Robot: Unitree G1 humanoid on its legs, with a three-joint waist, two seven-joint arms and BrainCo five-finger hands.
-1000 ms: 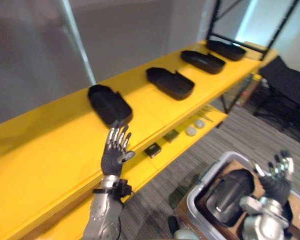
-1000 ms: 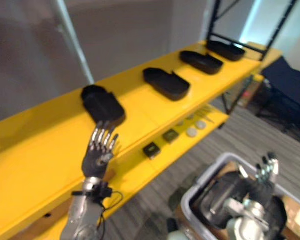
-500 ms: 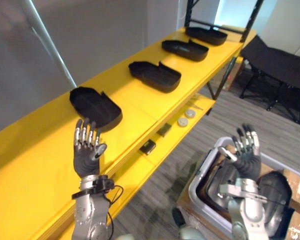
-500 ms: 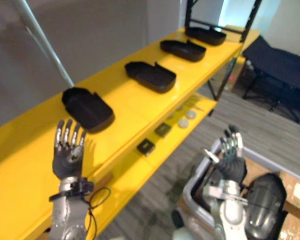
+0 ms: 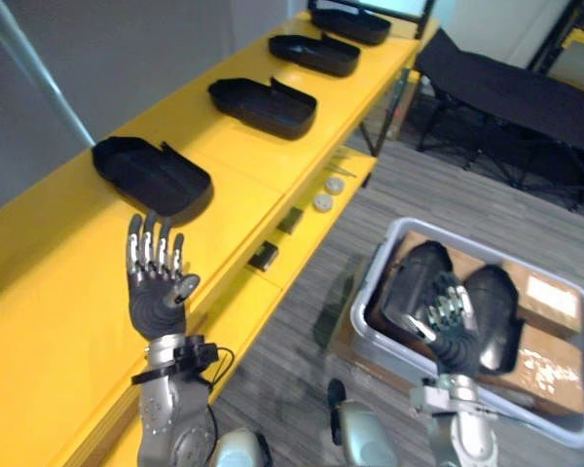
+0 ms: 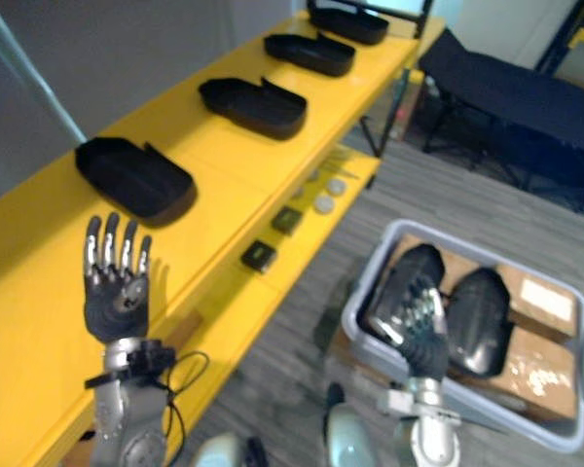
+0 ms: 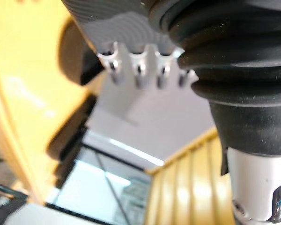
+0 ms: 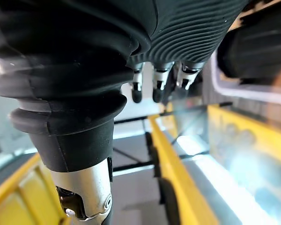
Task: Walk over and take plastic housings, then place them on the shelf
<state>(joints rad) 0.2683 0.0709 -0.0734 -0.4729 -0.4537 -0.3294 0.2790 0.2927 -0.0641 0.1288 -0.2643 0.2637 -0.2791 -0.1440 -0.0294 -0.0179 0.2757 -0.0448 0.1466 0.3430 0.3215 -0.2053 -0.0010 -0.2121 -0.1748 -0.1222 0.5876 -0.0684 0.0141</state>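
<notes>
My right hand is the nearer one. It hangs over the near side of the grey bin, fingers loosely spread and empty, with the two plastic housings just beyond them. They lie side by side, long axes running away from me — dark, glossy, rounded shells. My left hand is raised beside the yellow shelf, fingers straight and apart.

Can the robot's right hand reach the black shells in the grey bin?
Probably yes. The right hand hovers open over the grey bin, and the black housings lie uncovered inside with nothing in between.
</notes>
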